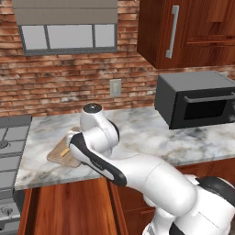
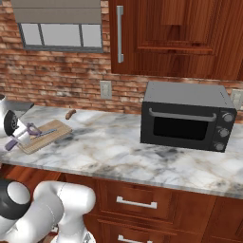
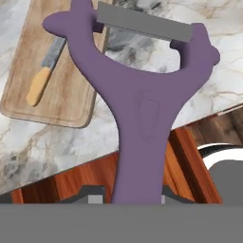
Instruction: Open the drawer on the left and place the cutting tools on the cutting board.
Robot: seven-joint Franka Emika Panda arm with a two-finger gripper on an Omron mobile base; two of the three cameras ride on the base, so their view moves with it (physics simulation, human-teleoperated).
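Left base view, marble counter, brick wall

Much of the working area is blocked or cropped.

In the left base view the arm covers most of the cutting board, leaving one corner and a scrap of the knife. In the hand view the purple peeler only partly hides the gripper holding it, and its handle end runs off the bottom; the board's top is cropped. In the right base view the peeler is small but visible, held at the left end of the board.
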